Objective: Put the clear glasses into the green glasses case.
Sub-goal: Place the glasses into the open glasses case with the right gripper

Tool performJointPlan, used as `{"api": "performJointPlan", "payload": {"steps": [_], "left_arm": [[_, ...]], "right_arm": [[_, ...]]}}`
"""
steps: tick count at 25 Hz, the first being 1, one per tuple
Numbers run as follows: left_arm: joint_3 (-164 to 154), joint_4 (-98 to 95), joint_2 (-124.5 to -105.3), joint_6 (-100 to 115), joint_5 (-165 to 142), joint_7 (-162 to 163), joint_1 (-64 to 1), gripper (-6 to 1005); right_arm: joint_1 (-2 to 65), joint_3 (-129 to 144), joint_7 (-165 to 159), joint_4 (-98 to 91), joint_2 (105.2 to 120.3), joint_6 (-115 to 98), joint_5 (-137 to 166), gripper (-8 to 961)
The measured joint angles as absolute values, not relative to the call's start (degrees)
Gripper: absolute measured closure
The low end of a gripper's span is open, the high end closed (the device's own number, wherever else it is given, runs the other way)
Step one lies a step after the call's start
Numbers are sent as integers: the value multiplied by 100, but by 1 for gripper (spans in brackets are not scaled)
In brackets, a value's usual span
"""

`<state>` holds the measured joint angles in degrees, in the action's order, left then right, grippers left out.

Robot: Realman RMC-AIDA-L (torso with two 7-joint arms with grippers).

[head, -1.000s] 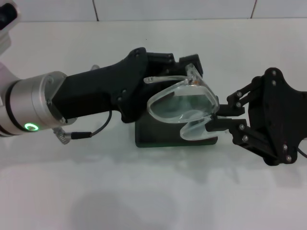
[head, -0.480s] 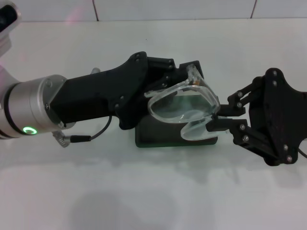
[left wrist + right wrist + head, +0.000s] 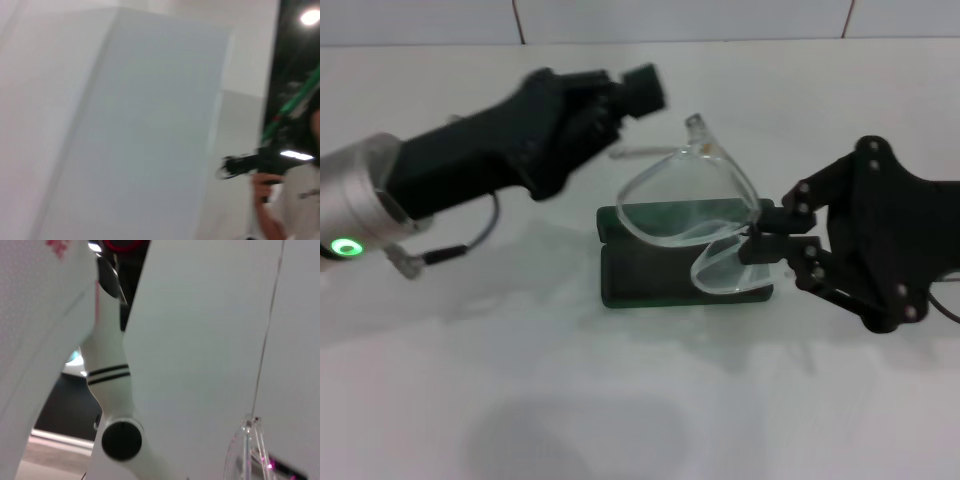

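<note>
Since the earlier frame, the left hand has pulled away to the upper left — whether it is apart or together cannot be told. The right hand stays clamped on the clear glasses, tilted over the green glasses case at centre. It should level them, then lower gently.

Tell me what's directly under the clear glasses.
The green glasses case lies on the table below the clear glasses, which the right gripper holds; the lenses blur its middle. The left gripper is beside them.
</note>
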<state>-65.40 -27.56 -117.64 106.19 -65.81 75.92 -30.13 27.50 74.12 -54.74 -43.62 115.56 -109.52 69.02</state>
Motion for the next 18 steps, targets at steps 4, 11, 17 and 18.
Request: {"api": "performJointPlan", "payload": {"steps": [4, 11, 17, 18], "left_arm": [[-6081, -2778, -11441, 10465, -6692, 7585, -2880, 943], [-5450, -2959, -10889, 10446, -6976, 7717, -2560, 943], [-5293, -3445, -10810, 10440, -7040, 7865, -2144, 944], [-5210, -3449, -10814, 10440, -7045, 7878, -2104, 944]], "right_arm": [[2829, 7394, -6433, -4900, 11541, -10540, 7557, 895], [3197, 7455, -9192, -6825, 11561, -10099, 9869, 894], [4119, 7526, -11176, -7307, 11542, -10195, 11332, 894], [4315, 7554, -11420, -7298, 11544, -10239, 11587, 894]]}}
